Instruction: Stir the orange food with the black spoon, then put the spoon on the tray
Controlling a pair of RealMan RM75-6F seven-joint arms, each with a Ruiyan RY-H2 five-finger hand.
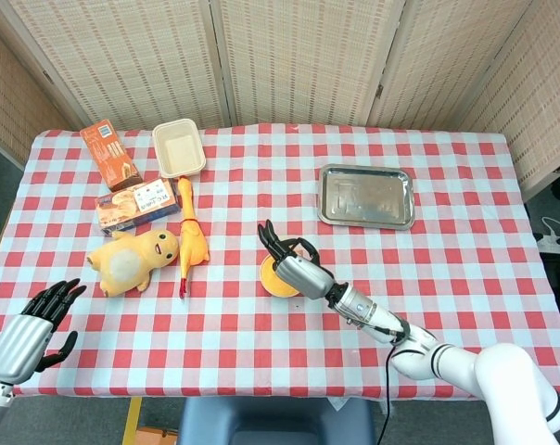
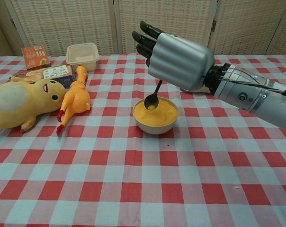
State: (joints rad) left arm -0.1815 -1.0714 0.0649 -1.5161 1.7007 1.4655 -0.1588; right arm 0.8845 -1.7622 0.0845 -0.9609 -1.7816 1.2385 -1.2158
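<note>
Presently: right hand pinches black spoon above bowl.
Spoon's tip hovers just above orange food; steel tray lies well apart; left hand spread, holding nothing.

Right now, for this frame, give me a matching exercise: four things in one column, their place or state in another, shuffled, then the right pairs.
Things:
1. spoon
2. tray
3. left hand
4. bowl

States:
A. bare metal, far side of the table
B. holds orange food
C. open, at the near left table edge
D. held by the right hand, tip just above the food

Pairs: 1-D, 2-A, 3-C, 4-B
</note>
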